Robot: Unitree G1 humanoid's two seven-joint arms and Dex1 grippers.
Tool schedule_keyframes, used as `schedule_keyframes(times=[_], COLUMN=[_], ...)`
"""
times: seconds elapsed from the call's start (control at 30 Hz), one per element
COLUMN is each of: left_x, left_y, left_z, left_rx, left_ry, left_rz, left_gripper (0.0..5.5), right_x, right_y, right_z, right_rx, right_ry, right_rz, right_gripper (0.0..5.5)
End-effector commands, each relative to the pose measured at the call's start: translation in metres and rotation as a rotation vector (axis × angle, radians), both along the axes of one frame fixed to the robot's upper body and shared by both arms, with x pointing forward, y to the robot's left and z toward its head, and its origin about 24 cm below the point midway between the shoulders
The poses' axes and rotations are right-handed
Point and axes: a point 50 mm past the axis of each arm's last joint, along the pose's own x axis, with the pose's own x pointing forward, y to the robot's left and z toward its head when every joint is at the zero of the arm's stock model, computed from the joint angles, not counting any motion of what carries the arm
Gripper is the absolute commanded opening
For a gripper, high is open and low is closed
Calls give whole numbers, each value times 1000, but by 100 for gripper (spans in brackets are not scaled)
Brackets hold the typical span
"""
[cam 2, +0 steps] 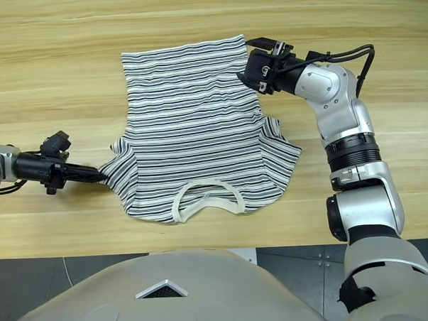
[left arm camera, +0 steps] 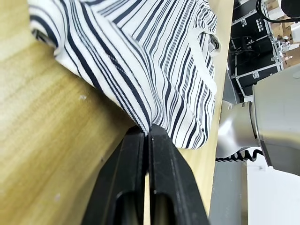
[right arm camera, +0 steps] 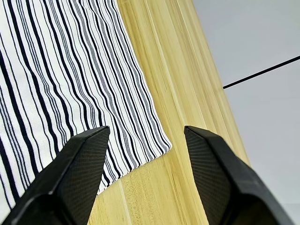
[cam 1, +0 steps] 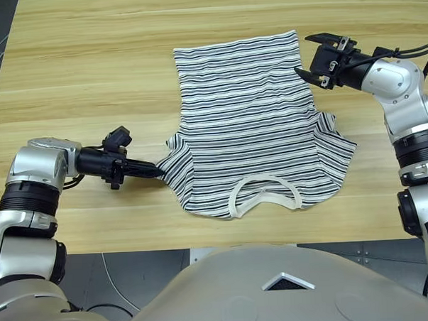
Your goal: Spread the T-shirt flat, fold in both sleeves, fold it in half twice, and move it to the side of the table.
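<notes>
**Item:** striped T-shirt (cam 1: pixel 251 123), one piece.
**Location:** middle of the wooden tabletop (cam 1: pixel 89 66), collar (cam 1: pixel 265 194) toward the robot, hem (cam 1: pixel 234 46) at the far side.
**Condition:** body lies largely flat. Both sleeves stick out sideways, and the left sleeve (cam 1: pixel 175 158) and right sleeve (cam 1: pixel 337 144) are each a little rumpled.
**Left end effector** (cam 1: pixel 156 171): jaws pressed narrow on the outer edge of the left sleeve, low against the tabletop.
**Right end effector** (cam 1: pixel 314 55): jaws wide, holding nothing, just beside the far right corner of the hem. Contact with the cloth cannot be told.
**Progress (judged):** spreading nearly complete. No sleeve is folded in.
**Outstanding:** both sleeve folds, two half-folds, transfer to the table's side.
</notes>
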Motion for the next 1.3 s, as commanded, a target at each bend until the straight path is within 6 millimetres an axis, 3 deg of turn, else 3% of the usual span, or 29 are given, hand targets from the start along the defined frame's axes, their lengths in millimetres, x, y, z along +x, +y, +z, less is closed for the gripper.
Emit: schedule_keyframes(times=[0.03, 0.17, 0.37, 0.57, 0.73, 0.97, 1.23, 1.3], left_x=[14, 32, 29, 16, 15, 30, 28, 20], left_y=[-1, -23, -58, -79, -93, -116, -128, -125], left_z=[9, 19, 28, 32, 19, 4, 1, 6], left_rx=[14, -24, -68, -82, -47, 7, -16, -44], left_ry=[-64, -158, -186, -175, -200, -219, -206, -210], left_rz=[-14, -20, -139, -240, -255, -209, -258, -335], left_gripper=[11, 11, 11, 11, 11, 11, 151, 151], right_x=[4, 4, 4, 5, 4, 3, 2, 3], right_y=[2, 2, 3, 6, 8, 9, 8, 7], right_z=[7, 7, 6, 5, 3, 0, -2, -2], right_rx=[-17, -22, -26, -28, -27, -28, -28, -30], right_ry=[-21, -21, -21, -23, -19, -10, -9, -9], right_rz=[12, 12, 17, 26, 31, 32, 31, 30], right_gripper=[297, 297, 297, 297, 297, 297, 297, 297])
